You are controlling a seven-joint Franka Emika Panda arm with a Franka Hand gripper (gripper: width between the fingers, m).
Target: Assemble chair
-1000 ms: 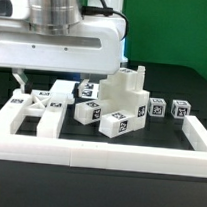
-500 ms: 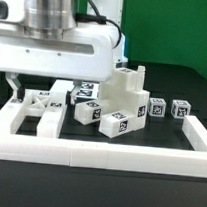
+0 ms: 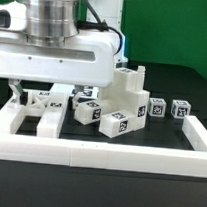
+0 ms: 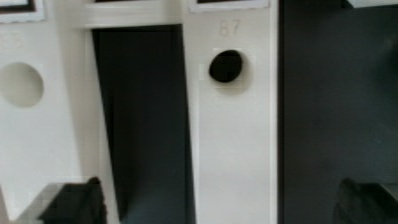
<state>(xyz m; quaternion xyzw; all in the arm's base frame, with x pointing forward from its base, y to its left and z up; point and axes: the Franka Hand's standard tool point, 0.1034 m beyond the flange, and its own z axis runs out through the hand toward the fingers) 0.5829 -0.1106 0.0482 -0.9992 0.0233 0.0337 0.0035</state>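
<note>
Chair pieces (image 3: pixel 124 93) sit on the black counter (image 3: pixel 183 87), inside a long white rail (image 3: pixel 109 144) that runs along the front edge and the edge at the exterior view's right. One flat frame piece (image 3: pixel 36 109) with crossed bars lies down flat near the exterior view's left end, just behind the front rail. Its long bars seem to run from the front rail toward the back. In the wrist view the frame piece (image 4: pixel 231 120) shows long white bars with a dark gap between them and a round hole (image 4: pixel 226 66). The hand (image 3: pixel 47 91) hangs right over this frame, spread wide and holding nothing. Its dark fingers (image 4: pixel 71 203) stand on either side of one of the bars, and the bars run across the line from one finger to the other. A tall blocky stack sits in the middle, just beside the frame. Two small cubes (image 3: pixel 156 108) with black-and-white tags sit past the stack, near the rail at the exterior view's right.
</note>
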